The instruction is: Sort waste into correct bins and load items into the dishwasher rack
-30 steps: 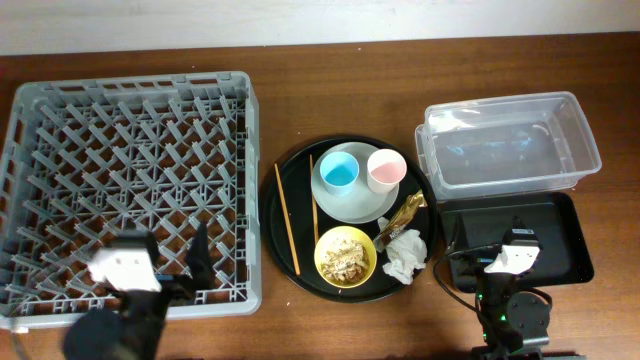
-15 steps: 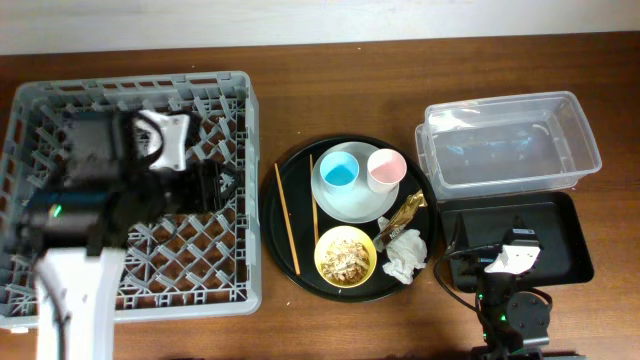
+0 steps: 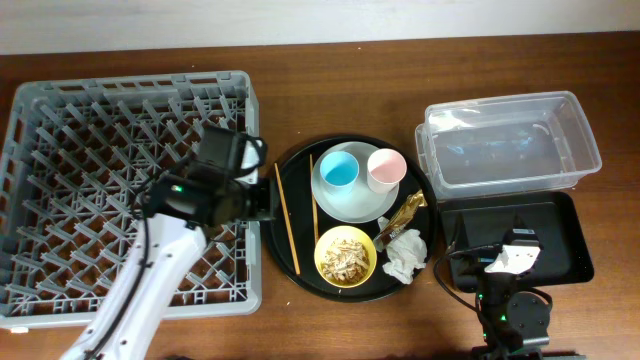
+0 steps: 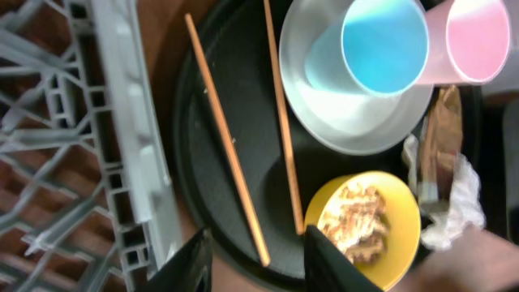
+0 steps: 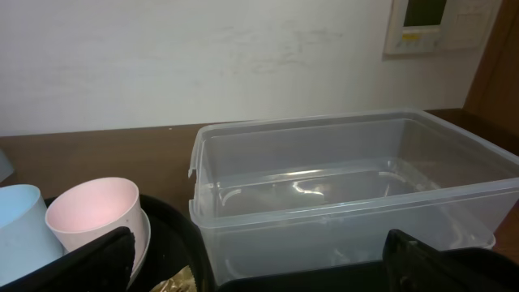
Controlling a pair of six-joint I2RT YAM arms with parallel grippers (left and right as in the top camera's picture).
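Two wooden chopsticks (image 3: pixel 287 218) (image 4: pixel 227 146) lie on the left of the round black tray (image 3: pixel 297 190). My left gripper (image 3: pixel 262 200) (image 4: pixel 259 264) hovers at that tray's left edge, jaws partly apart, the near end of one chopstick between them, untouched. A blue cup (image 3: pixel 339 172) (image 4: pixel 383 45) and a pink cup (image 3: pixel 385 169) (image 5: pixel 93 215) stand on the pale plate (image 3: pixel 350 207). The yellow bowl (image 3: pixel 322 255) (image 4: pixel 401 235) holds food scraps (image 3: pixel 345 255). The napkin (image 3: pixel 405 255) and wrapper (image 3: pixel 403 215) lie beside it. My right gripper (image 3: pixel 510 255) (image 5: pixel 259 268) rests open.
The grey dishwasher rack (image 3: pixel 120 130) (image 4: pixel 130 146) fills the left, its wall close to my left gripper. The clear tub (image 3: pixel 510 145) (image 5: pixel 349 195) stands at the back right. The shallow black tray bin (image 3: pixel 560 235) lies in front of it, under my right arm.
My left arm swung from the front left, over the rack, to the round tray's left edge, and its jaws narrowed. The right arm stayed still.
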